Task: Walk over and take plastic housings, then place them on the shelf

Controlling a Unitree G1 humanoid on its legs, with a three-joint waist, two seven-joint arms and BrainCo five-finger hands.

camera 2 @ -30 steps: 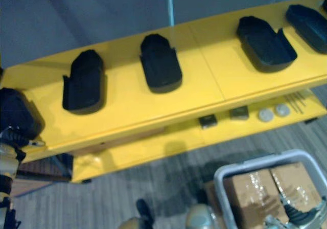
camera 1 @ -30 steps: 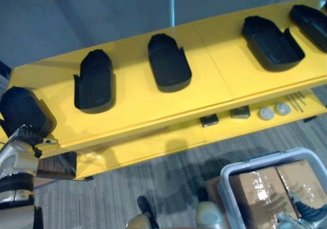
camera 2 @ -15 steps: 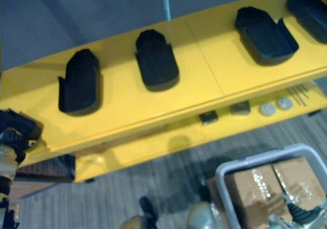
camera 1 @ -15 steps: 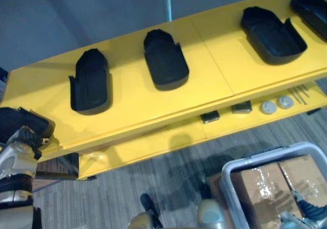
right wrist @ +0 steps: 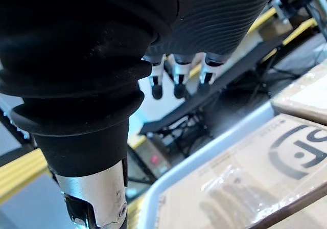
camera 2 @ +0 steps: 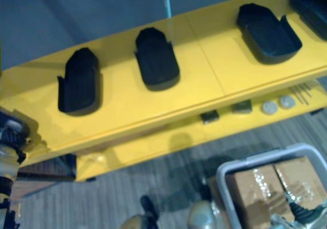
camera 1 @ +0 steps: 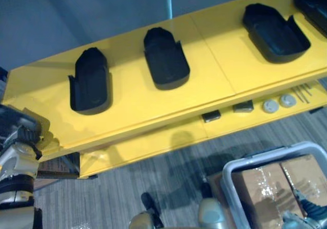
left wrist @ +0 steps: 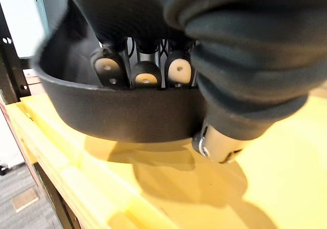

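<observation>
The robot's left hand (camera 1: 21,138) is clamped on a black plastic housing (left wrist: 122,111) at the far left end of the yellow shelf (camera 1: 133,109). In the wrist view its fingers (left wrist: 146,73) hook down inside the shell's wall while the thumb (left wrist: 217,143) presses from outside. Over the past second the housing has stayed near the shelf's corner, low over the top board. A shadow lies close beneath it, but the views cannot settle whether it is touching or just clear.

Further along the same board sit four more housings: a first housing (camera 1: 91,83) nearest the hand, a second housing (camera 1: 164,60) beside it, a third housing (camera 1: 273,33) past the board's seam, and a fourth housing (camera 1: 312,3) at the right edge. All are spaced apart. Small parts (camera 1: 243,106) lie on the lower level.

The right hand (right wrist: 176,78) hangs with fingers loose and empty above a grey bin (camera 1: 232,170) holding cardboard boxes (camera 1: 263,188).

The housing's low position suggests the placing step is nearly done. What seems to remain is settling the shell flat, far enough in from the shelf's end and front lip, then letting go.
</observation>
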